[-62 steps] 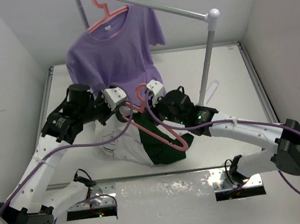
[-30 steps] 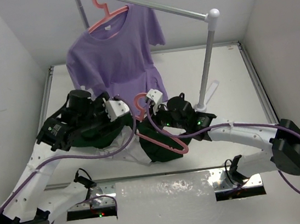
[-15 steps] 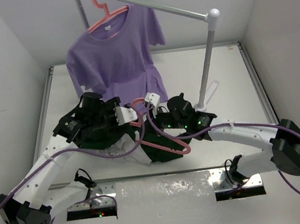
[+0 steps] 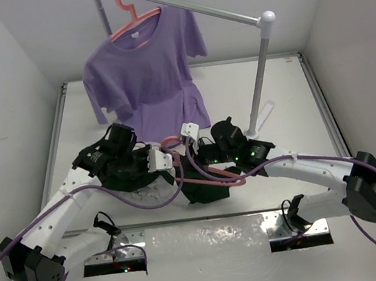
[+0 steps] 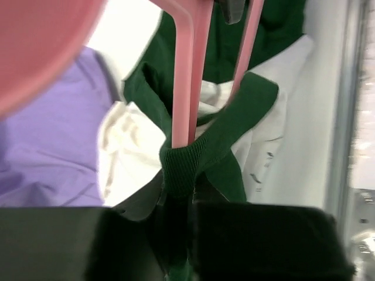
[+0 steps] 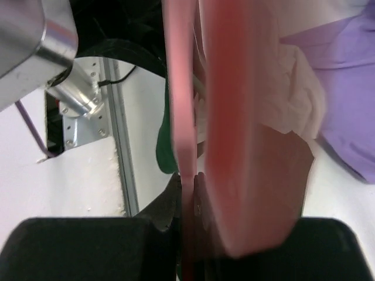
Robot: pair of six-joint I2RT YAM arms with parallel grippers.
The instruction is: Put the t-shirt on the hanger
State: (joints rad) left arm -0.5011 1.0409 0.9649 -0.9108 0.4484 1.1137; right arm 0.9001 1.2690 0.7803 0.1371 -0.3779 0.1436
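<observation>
The t-shirt (image 4: 205, 189) lies bunched on the table between the arms, dark green with white showing. My left gripper (image 4: 165, 160) is shut on its ribbed green collar (image 5: 183, 165), which loops up over the lower end of the pink hanger (image 5: 187, 76). The hanger (image 4: 210, 176) lies low and slanted over the shirt, its hook (image 4: 170, 142) toward the left arm. My right gripper (image 4: 187, 147) is shut on a thin bar of the hanger (image 6: 183, 99), close to the hook. A green sleeve (image 6: 166, 146) shows behind that bar.
A purple t-shirt (image 4: 143, 70) hangs on a second pink hanger (image 4: 131, 17) from the metal rail at the back, its hem reaching down close to both grippers. The rail's upright pole (image 4: 261, 79) stands right of centre. White walls close in both sides.
The left gripper has moved lower and is shut on the green collar. The right gripper has brought the hanger lower and flatter over the shirt.
</observation>
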